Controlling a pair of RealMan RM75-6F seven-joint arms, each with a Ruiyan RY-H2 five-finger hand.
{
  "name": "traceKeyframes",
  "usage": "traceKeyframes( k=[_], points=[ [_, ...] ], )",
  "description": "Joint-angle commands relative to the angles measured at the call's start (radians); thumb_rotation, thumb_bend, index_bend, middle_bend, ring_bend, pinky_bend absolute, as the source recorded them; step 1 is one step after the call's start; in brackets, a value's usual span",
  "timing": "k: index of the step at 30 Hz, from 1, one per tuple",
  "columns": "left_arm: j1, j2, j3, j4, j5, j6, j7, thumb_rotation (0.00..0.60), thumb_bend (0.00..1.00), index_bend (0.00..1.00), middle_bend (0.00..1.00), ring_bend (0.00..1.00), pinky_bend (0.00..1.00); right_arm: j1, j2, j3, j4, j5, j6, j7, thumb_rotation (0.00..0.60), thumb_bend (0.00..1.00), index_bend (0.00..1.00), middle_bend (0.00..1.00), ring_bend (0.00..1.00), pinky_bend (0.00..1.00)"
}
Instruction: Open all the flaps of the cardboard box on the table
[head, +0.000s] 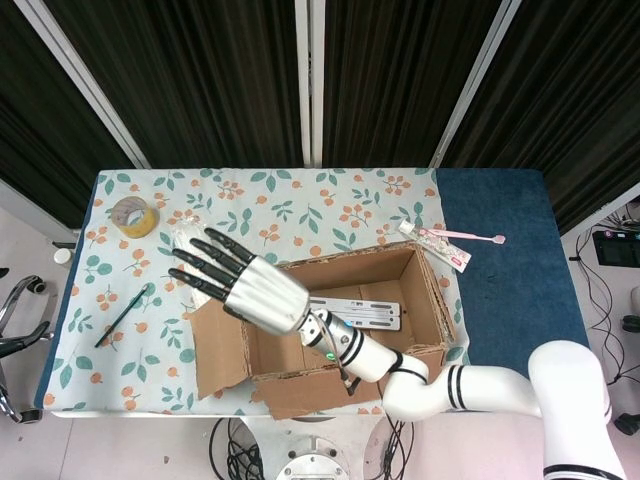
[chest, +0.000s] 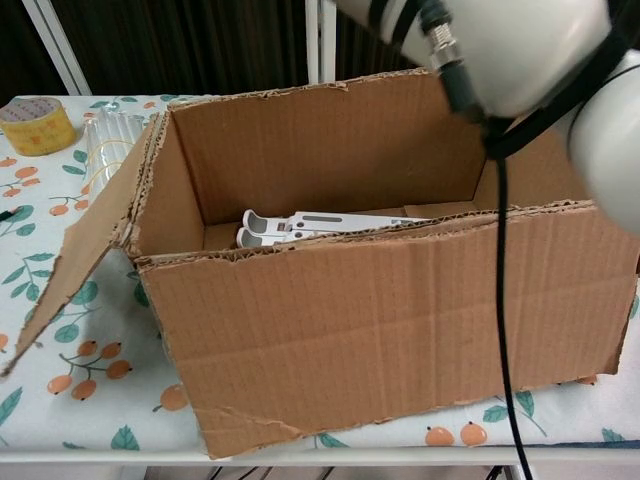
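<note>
The cardboard box stands near the table's front edge, its top open; the chest view shows its front wall close up. Its left flap is folded outward and slopes down toward the tablecloth, also seen as the left flap in the chest view. A white flat object lies on the box floor. My right hand hovers over the box's left edge with fingers spread and straight, holding nothing. Only the right forearm shows in the chest view. My left hand appears only at the head view's left edge.
On the flowered cloth lie a yellow tape roll, a bundle of clear tubes just left of the box, a dark pen and a packaged toothbrush at the back right. Blue table surface lies to the right.
</note>
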Motion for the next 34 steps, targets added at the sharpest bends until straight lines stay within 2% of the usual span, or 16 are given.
traceKeyframes(
  k=[1, 4, 8, 10, 14, 18, 22, 27, 34],
  points=[
    [-0.004, -0.002, 0.0, -0.002, 0.013, 0.002, 0.006, 0.346, 0.12, 0.14, 0.12, 0.1, 0.21, -0.087, 0.184, -0.011, -0.089, 0.005, 0.019, -0.093, 0.6, 0.18, 0.0, 0.0, 0.0, 0.0],
    [-0.007, -0.008, 0.0, -0.001, 0.032, 0.018, 0.035, 0.345, 0.12, 0.14, 0.12, 0.1, 0.21, -0.184, 0.349, -0.04, -0.213, 0.057, 0.02, -0.188, 0.6, 0.18, 0.0, 0.0, 0.0, 0.0],
    [-0.013, -0.018, 0.006, 0.0, 0.066, 0.033, 0.079, 0.351, 0.12, 0.14, 0.12, 0.1, 0.21, -0.378, 0.597, -0.119, -0.397, 0.143, 0.086, -0.285, 0.6, 0.18, 0.0, 0.0, 0.0, 0.0],
    [-0.017, -0.026, 0.01, 0.002, 0.083, 0.04, 0.102, 0.353, 0.11, 0.14, 0.12, 0.1, 0.21, -0.474, 0.688, -0.171, -0.446, 0.171, 0.133, -0.284, 0.6, 0.18, 0.0, 0.0, 0.0, 0.0],
    [-0.023, -0.048, 0.015, 0.004, 0.111, 0.054, 0.148, 0.356, 0.09, 0.14, 0.12, 0.1, 0.21, -0.628, 0.778, -0.273, -0.449, 0.193, 0.207, -0.223, 0.6, 0.18, 0.0, 0.0, 0.0, 0.0],
    [-0.025, -0.068, 0.024, 0.009, 0.14, 0.072, 0.208, 0.353, 0.09, 0.14, 0.12, 0.1, 0.21, -0.772, 0.758, -0.362, -0.367, 0.192, 0.295, -0.123, 0.6, 0.18, 0.0, 0.0, 0.0, 0.0],
    [-0.028, -0.073, 0.04, 0.011, 0.161, 0.07, 0.275, 0.354, 0.09, 0.14, 0.12, 0.1, 0.21, -0.869, 0.678, -0.402, -0.254, 0.166, 0.379, -0.033, 0.6, 0.18, 0.0, 0.0, 0.0, 0.0],
    [-0.023, -0.084, 0.057, 0.017, 0.174, 0.078, 0.385, 0.352, 0.09, 0.14, 0.12, 0.1, 0.21, -0.95, 0.583, -0.419, -0.127, 0.131, 0.456, 0.068, 0.6, 0.18, 0.0, 0.0, 0.0, 0.0],
    [-0.029, -0.079, 0.083, 0.024, 0.204, 0.055, 0.38, 0.355, 0.09, 0.14, 0.12, 0.1, 0.21, -0.993, 0.521, -0.404, -0.051, 0.122, 0.487, 0.137, 0.6, 0.18, 0.0, 0.0, 0.0, 0.0]
  ],
)
